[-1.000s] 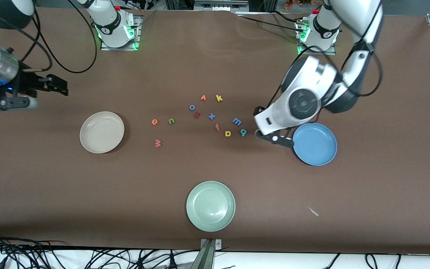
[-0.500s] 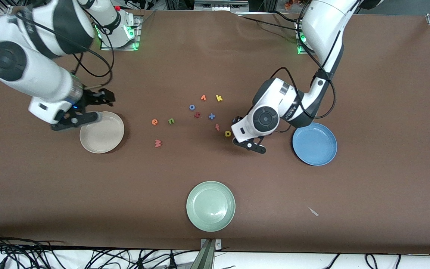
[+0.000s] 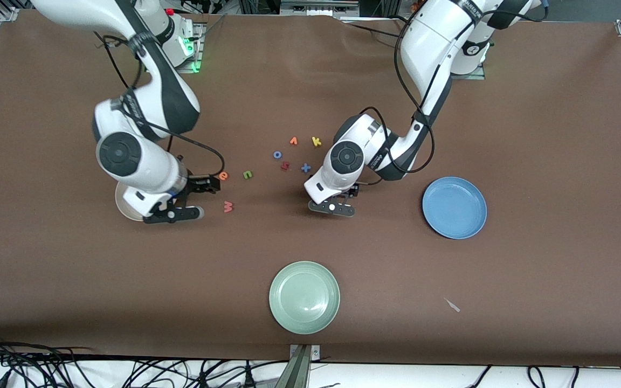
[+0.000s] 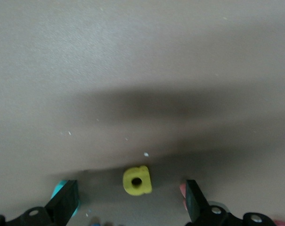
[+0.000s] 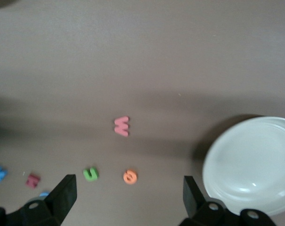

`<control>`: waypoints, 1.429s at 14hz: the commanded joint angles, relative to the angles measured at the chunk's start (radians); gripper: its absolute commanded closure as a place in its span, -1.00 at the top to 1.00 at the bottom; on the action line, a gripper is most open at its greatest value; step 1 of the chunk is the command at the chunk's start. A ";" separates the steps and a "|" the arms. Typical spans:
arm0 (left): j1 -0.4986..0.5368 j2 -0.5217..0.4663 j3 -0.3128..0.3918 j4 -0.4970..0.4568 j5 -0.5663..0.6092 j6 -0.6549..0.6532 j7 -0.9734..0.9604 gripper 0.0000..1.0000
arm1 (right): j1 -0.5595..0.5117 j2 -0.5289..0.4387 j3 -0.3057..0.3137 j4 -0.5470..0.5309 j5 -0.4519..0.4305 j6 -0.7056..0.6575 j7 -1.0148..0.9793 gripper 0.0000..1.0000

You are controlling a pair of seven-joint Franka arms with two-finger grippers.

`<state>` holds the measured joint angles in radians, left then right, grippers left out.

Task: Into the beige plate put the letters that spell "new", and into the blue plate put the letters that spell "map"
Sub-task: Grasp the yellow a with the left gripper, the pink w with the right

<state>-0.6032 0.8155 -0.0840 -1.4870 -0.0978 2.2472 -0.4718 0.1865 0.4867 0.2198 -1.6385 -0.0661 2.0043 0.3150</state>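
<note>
My left gripper (image 3: 343,195) hangs open over the letter cluster. In the left wrist view the left gripper (image 4: 131,192) has the yellow "p" (image 4: 137,180) lying on the table between its fingers. The teal "a" (image 4: 60,189) peeks out beside one finger; the blue "m" is hidden. My right gripper (image 3: 205,186) is open and high above the table beside the orange "e" (image 3: 223,175), with the green "n" (image 3: 247,174) and salmon "w" (image 3: 228,206) close by. The right arm covers most of the beige plate (image 3: 123,207), which shows as a pale plate (image 5: 250,165) in the right wrist view. The blue plate (image 3: 454,207) is empty.
A pale green plate (image 3: 304,297) sits nearest the front camera. Other letters lie between the arms: blue "o" (image 3: 277,154), dark-red "h" (image 3: 284,166), blue "x" (image 3: 305,168), orange "v" (image 3: 293,141), yellow "k" (image 3: 316,141). A small scrap (image 3: 453,305) lies near the blue plate's end.
Both arms swung in toward the letters. The right arm came from its table end past the beige plate. The left arm moved from the blue plate over the "m", "a" and "p".
</note>
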 commanded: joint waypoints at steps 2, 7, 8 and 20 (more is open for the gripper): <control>-0.009 0.002 0.010 0.004 -0.002 0.000 -0.013 0.95 | 0.021 0.055 -0.002 -0.064 -0.043 0.141 0.065 1.00; -0.009 0.008 0.010 0.004 -0.002 0.000 -0.013 0.48 | 0.034 0.078 -0.005 -0.208 -0.046 0.358 0.108 1.00; -0.013 0.010 0.013 0.004 0.000 0.000 -0.013 0.45 | 0.034 0.082 -0.005 -0.210 -0.046 0.369 0.110 1.00; -0.035 0.027 0.012 0.005 0.049 0.002 -0.070 -0.41 | 0.034 0.181 -0.010 -0.193 -0.095 0.459 0.124 0.70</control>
<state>-0.6224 0.8335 -0.0796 -1.4870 -0.0735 2.2461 -0.5227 0.2171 0.6604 0.2101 -1.8417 -0.1372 2.4550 0.4105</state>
